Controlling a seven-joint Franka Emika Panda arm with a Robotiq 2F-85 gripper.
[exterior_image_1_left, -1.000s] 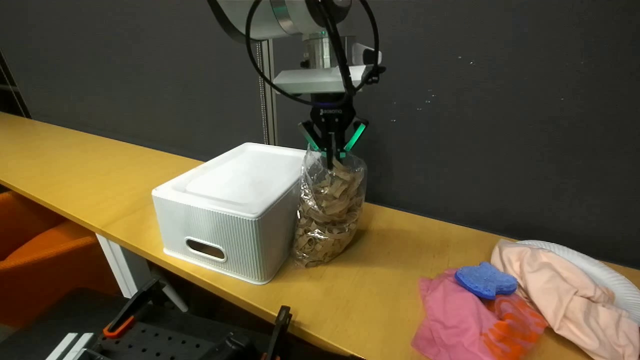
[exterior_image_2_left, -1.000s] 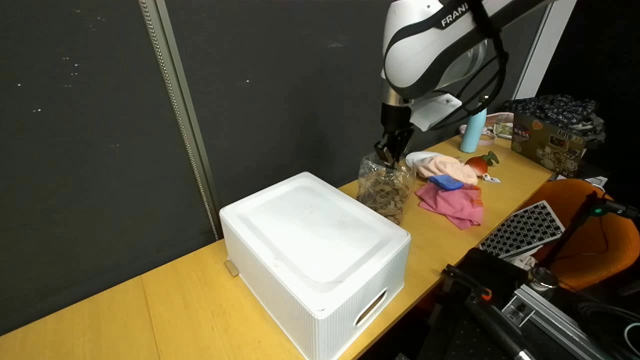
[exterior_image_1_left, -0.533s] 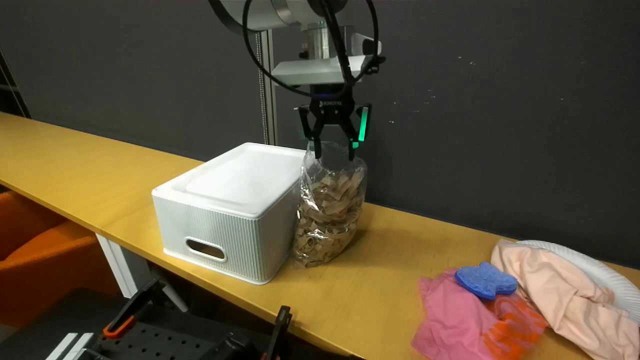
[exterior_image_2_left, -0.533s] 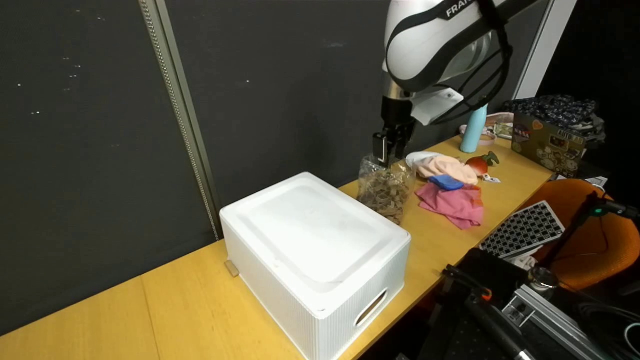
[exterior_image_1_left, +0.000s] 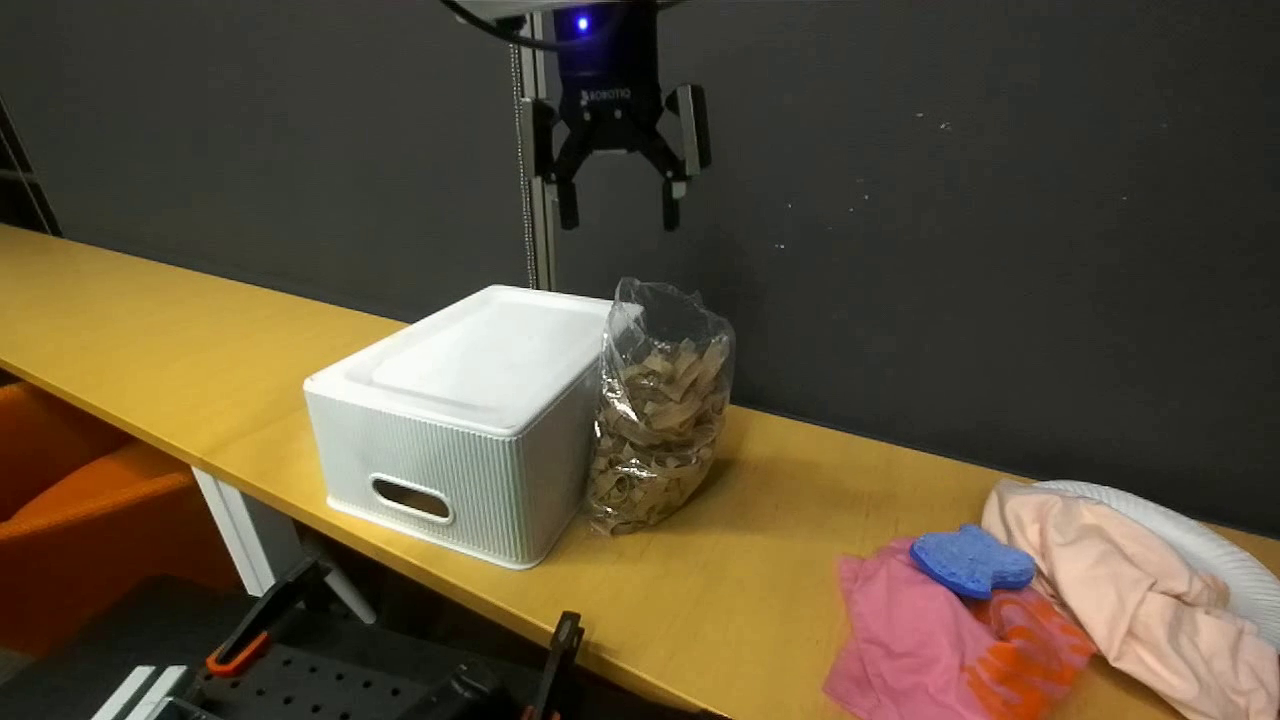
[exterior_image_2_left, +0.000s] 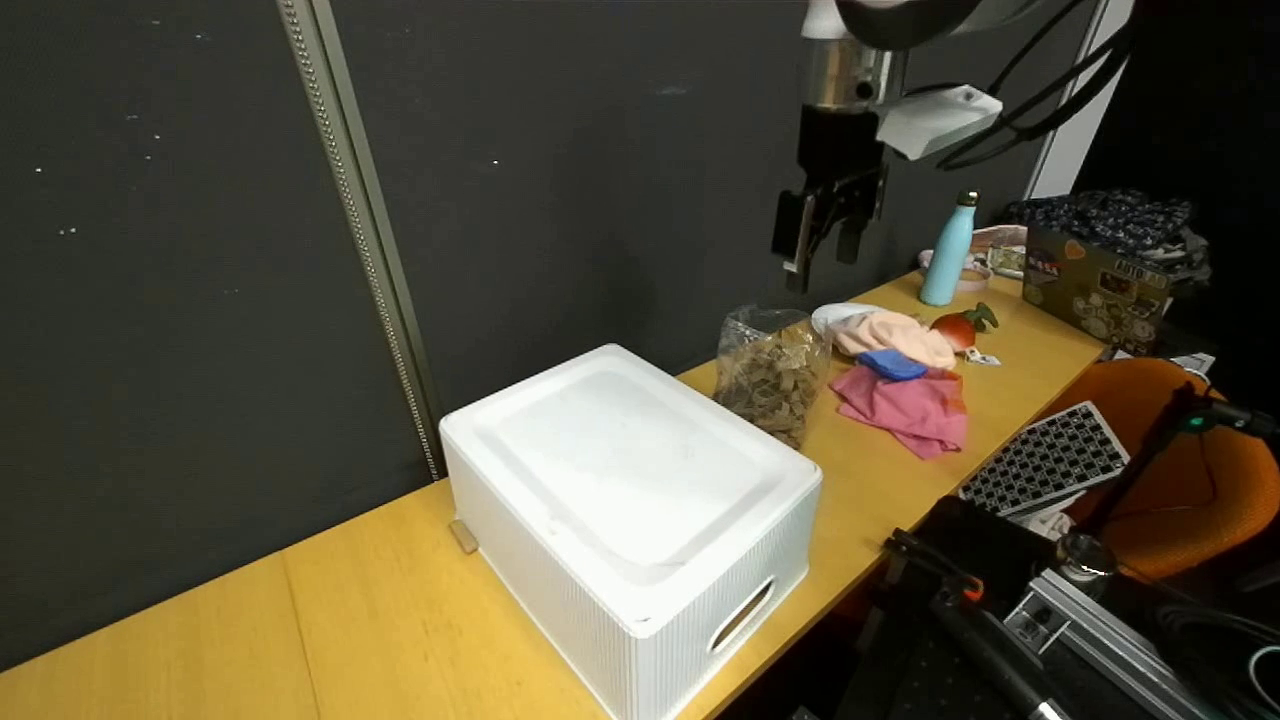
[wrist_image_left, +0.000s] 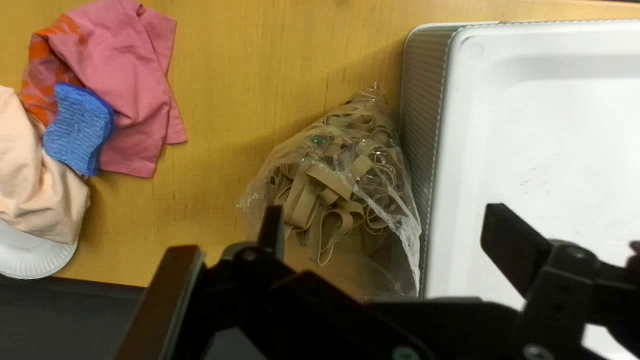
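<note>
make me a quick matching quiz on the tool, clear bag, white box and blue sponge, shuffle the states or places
1. tool
2. clear bag
3. white box
4. blue sponge

A. with an oval handle hole
B. lying on the pink cloth
C. hanging open in the air
D. containing tan strips

Pairs: 1-C, 2-D, 3-A, 4-B

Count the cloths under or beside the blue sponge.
2: the pink-and-orange cloth beneath the blue sponge, and the peach cloth beside it, partly covering the white plate. Others could be hidden underneath.
</note>
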